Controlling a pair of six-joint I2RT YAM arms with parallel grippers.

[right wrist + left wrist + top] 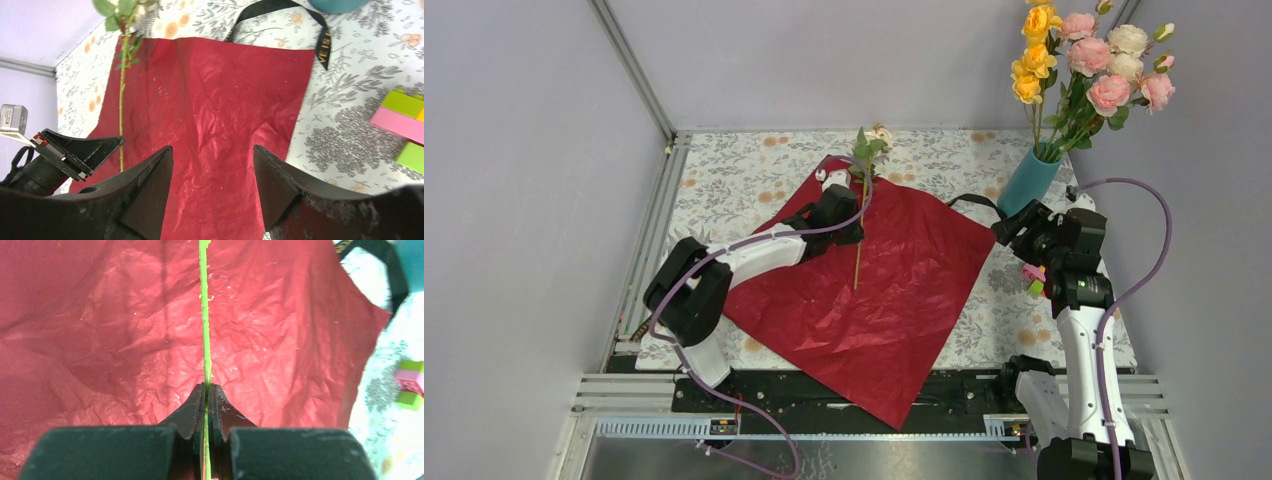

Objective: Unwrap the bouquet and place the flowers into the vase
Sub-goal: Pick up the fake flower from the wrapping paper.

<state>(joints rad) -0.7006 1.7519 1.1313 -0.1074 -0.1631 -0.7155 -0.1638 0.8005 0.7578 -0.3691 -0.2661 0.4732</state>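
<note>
Surface: table (724,185) covered by a pale tablecloth printed with grey and orange sprigs.
Room: plain grey walls on the left, far and right sides; metal frame rails run along the left and near edges.
Paper: red paper (894,290) lies open and crinkled, turned like a diamond across the middle of the table; its near corner hangs over the near edge onto the black base rail.
Open room: bare cloth at the far left and along the far edge; the strip to the right of the paper is wider and the right arm stands in it.
Vase: teal vase (1029,182) stands at the far right, just beyond the paper's right corner.
In the vase: flowers (1089,60), pink, cream and yellow, with stems inside and heads well above the rim.
Single flower: single flower (858,250) has its bloom past the paper's far edge; its thin green stem runs toward the near side over the paper.
Left gripper: left gripper (206,390) is clamped on that stem, jaws pressed to it from both sides.
Right gripper: right gripper (212,150) has its jaws apart with nothing between them, near the vase.
Ribbon: black ribbon (322,40) loops on the cloth between paper and vase.
Toy: block toy (402,117), pink and green, sits on the cloth right of the paper.
</note>
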